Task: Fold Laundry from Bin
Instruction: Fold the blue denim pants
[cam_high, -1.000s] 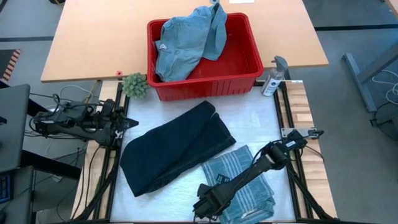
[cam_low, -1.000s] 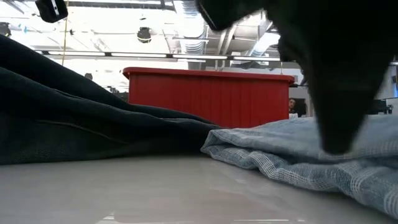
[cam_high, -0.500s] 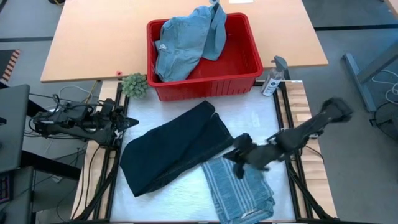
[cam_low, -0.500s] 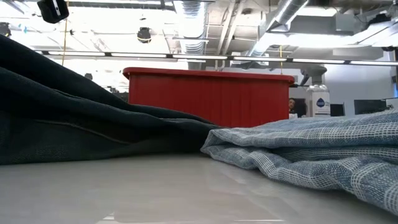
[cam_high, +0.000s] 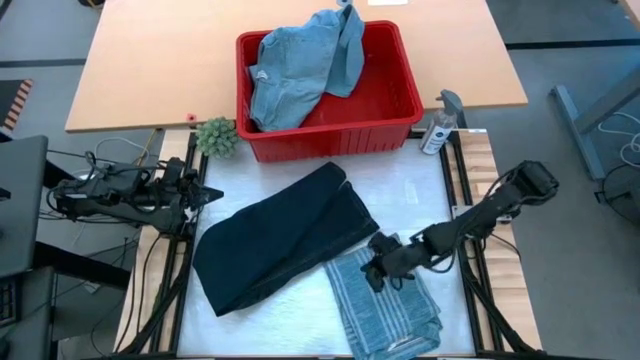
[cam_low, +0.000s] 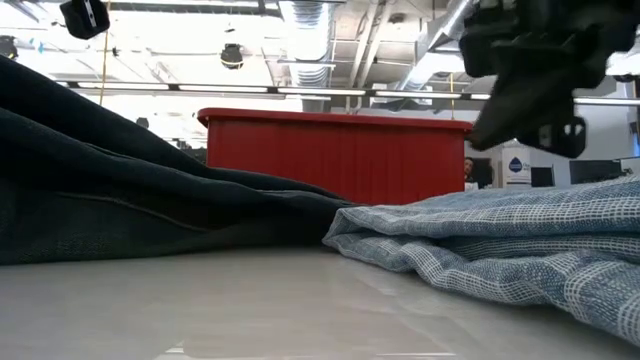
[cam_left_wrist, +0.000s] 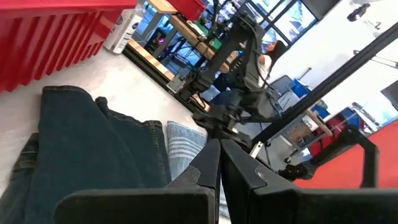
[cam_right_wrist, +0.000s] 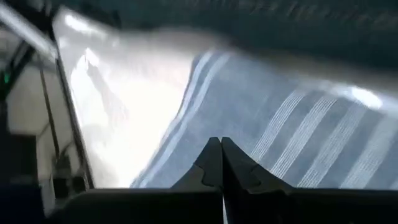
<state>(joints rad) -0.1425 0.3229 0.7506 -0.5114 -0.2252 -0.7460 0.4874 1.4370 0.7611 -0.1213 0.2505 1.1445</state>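
The right tool (cam_high: 375, 272), fingers pressed together and empty, hides part of the striped shirt (cam_high: 385, 305).

Bare mat (cam_high: 400, 195) between bin (cam_high: 330, 140) and trousers (cam_high: 280, 240)

A light wooden table (cam_high: 150, 60) stands on grey floor (cam_high: 570, 40), with ceiling ducts (cam_low: 300, 20) and strip lights overhead.

One camera looks straight down; another sits at tabletop level facing the red bin (cam_low: 335, 155); the right wrist camera looks closely past its fingers at the striped shirt (cam_right_wrist: 292, 137), the left one out across the table
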